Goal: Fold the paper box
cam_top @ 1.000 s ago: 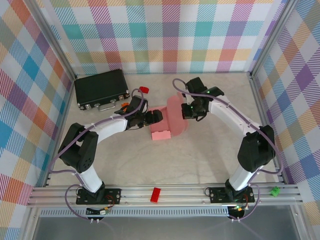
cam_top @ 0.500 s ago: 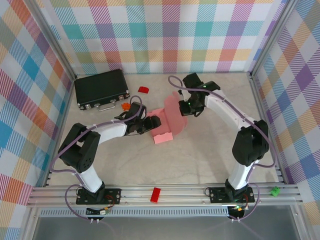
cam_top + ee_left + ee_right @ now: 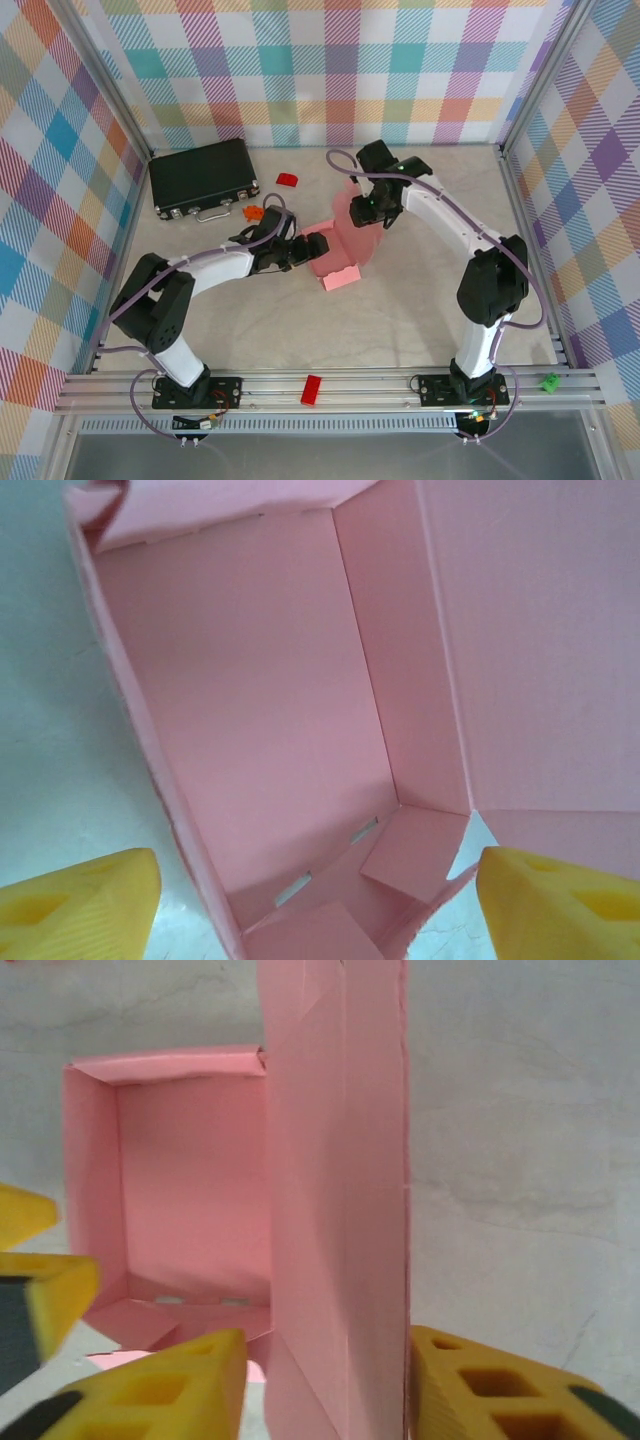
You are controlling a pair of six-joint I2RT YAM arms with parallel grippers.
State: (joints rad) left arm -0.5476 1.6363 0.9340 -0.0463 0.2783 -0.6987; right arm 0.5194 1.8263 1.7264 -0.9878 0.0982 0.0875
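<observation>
Box: we are seeing the pink box [image 3: 340,277] lying mid-worktop [image 3: 400,320], tray open, long axis running roughly 11 to 5 o'clock, lid standing along its 3 o'clock side.
Left tool [image 3: 312,250]: spread wide, facing into the tray from 9 o'clock, holding nothing.
Right tool [image 3: 364,214]: fingers apart, straddling the raised lid from 1 o'clock; we are not seeing a pinch.
Key relation: we are judging the right arm nearer the lid, which would be swinging toward 9 o'clock over the tray.
Writing: we are finding none readable.
</observation>
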